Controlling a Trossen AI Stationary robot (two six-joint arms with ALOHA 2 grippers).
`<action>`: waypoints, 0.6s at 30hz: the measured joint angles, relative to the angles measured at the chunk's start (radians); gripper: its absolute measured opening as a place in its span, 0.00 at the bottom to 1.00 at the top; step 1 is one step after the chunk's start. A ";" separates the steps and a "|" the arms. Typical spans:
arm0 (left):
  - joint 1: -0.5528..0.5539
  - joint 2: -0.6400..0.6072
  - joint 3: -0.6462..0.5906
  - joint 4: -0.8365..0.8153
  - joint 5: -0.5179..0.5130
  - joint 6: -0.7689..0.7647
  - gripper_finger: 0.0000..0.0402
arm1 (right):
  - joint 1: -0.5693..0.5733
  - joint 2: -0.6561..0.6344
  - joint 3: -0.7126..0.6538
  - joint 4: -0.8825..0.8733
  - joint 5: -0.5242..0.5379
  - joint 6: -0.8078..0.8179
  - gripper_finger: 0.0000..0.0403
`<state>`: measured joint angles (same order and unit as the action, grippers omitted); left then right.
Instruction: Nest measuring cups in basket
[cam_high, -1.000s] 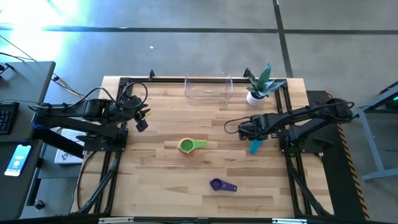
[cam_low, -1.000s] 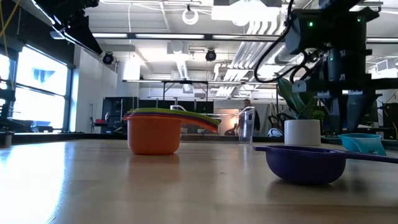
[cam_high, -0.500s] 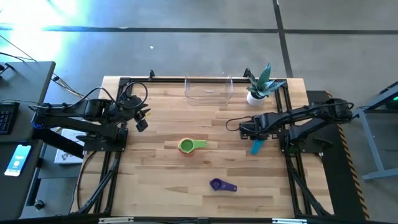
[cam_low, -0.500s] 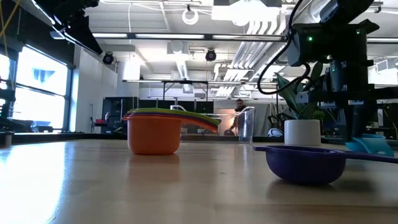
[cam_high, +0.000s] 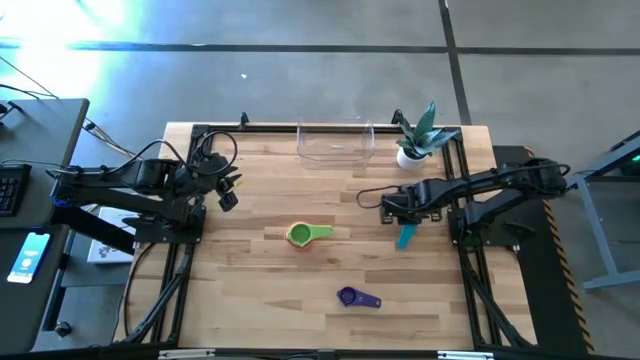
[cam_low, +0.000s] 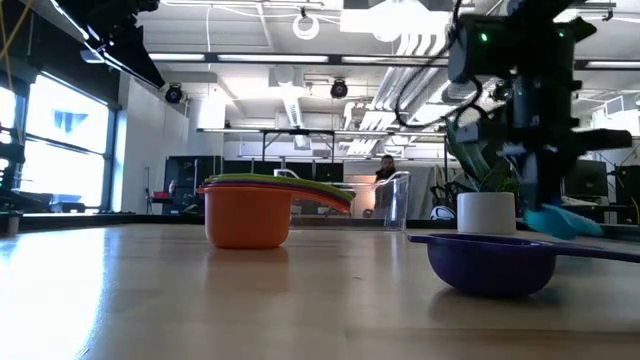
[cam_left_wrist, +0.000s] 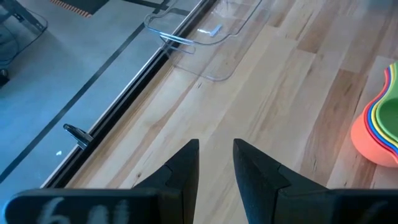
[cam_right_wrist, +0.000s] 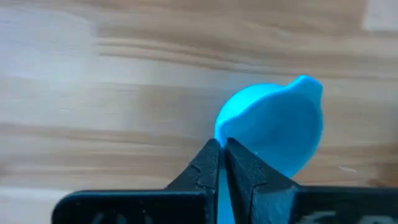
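The light blue measuring cup is in my shut right gripper, right of the table's middle; in the low view the cup sits just above the wood, tipped. An orange cup with green and yellow ones nested inside stands at the table's middle. The purple cup rests on its base nearer the near edge. The clear basket stands at the far edge. My left gripper waits at the left, fingers slightly open. My right gripper pinches the light blue cup's handle between its two fingers, coming from above and pointing down. The handle sticks out past the fingertips toward the near edge. The cup is tilted and seems just clear of the table.
A white pot with a green plant stands right of the basket at the far edge. Black rails run along the table's left and right sides. Bare wood lies between the cups and the near edge.
My right gripper has shifted a little toward the table's left and tipped. The light blue cup has moved with it and now sits slightly higher and tilted in the low view. The left arm and the other cups have kept still.
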<state>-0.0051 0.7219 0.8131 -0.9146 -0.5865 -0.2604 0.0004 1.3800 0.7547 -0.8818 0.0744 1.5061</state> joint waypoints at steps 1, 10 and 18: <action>0.000 0.000 0.000 0.000 0.000 0.000 0.22 | 0.000 0.000 0.019 0.000 0.008 -0.020 0.01; 0.000 0.000 0.000 -0.001 0.093 -0.057 0.22 | 0.000 0.000 0.192 -0.019 0.057 -0.177 0.00; 0.000 0.000 0.000 -0.001 0.165 -0.063 0.22 | 0.000 0.043 0.382 -0.017 0.127 -0.295 0.00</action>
<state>-0.0050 0.7219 0.8131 -0.9154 -0.4220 -0.3233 0.0006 1.4229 1.1363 -0.8992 0.2009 1.2110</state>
